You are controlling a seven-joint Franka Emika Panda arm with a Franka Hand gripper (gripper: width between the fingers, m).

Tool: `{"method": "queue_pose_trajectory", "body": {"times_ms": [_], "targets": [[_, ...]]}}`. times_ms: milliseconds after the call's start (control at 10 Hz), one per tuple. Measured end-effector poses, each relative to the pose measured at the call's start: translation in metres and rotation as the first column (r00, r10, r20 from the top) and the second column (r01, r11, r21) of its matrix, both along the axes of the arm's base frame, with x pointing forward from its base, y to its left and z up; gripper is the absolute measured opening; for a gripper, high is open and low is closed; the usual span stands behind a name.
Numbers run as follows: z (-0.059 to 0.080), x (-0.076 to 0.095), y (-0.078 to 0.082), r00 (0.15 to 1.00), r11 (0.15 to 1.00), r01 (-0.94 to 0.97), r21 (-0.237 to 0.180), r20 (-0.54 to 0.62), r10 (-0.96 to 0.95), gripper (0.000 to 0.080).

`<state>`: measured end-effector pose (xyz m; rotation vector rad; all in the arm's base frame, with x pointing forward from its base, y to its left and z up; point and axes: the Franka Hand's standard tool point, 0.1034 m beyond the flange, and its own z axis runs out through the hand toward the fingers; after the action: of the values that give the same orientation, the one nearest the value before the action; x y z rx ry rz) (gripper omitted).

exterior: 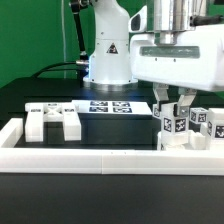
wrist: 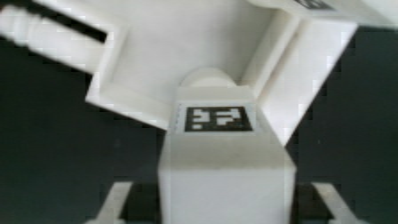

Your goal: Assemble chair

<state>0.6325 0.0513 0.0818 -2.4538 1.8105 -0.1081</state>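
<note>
My gripper (exterior: 171, 112) hangs low on the exterior view's right, over a little group of white chair pieces. Its jaws are squeezed tight on a white post (wrist: 221, 170). The post has a black-and-white tag (wrist: 217, 118) on it.

In the wrist view the post stands right in the middle, between the two fingers. A big flat white piece (wrist: 169, 60) sits behind the post and looks like it touches it. I cannot tell if the two are joined.

In the exterior view, more tagged pieces (exterior: 198, 121) stand just beside the gripper, close together. Far over on the exterior view's left lies a blocky white piece (exterior: 50, 120) with gaps cut in it, well apart from the gripper.

The marker board (exterior: 110, 107) lies flat between the two groups, on the black table (exterior: 110, 132). A long low white frame (exterior: 110, 158) runs along the front. The arm's white base (exterior: 108, 62) stands at the back.
</note>
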Motion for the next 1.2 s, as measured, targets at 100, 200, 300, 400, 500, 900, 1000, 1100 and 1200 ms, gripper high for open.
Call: {"method": "queue_pose_trajectory", "body": {"times_ms": [100,200,300,400,500,900,1000,1100,1200], "targets": [[-0.0001,0.0001,-0.0012,0.993,0.993,0.117,0.018,-0.006,-0.117,0.0291],[-0.0001,0.0001,-0.0004,0.989,0.989,0.149,0.022,-0.007,-0.149,0.0291],[-0.0003,-0.0002,0.0011,0.973,0.972,0.232,0.031,-0.012,-0.232,0.0291],[-0.0004,-0.0005,0.0016,0.954,0.953,0.3,0.037,-0.018,-0.299,0.0291],[-0.0006,-0.0008,0.0019,0.931,0.93,0.366,0.044,-0.023,-0.365,0.0291],[-0.0001,-0.0021,0.0028,0.96,0.96,0.279,0.035,-0.037,-0.278,0.0511],[0.003,-0.0012,0.0021,0.973,0.973,0.227,0.033,-0.038,-0.226,0.0511],[0.0065,-0.0001,0.003,0.995,0.995,0.095,0.024,-0.024,-0.095,0.0624],[0.0084,0.0004,0.0062,1.0,1.0,-0.023,0.016,-0.016,0.023,0.0642]]}}
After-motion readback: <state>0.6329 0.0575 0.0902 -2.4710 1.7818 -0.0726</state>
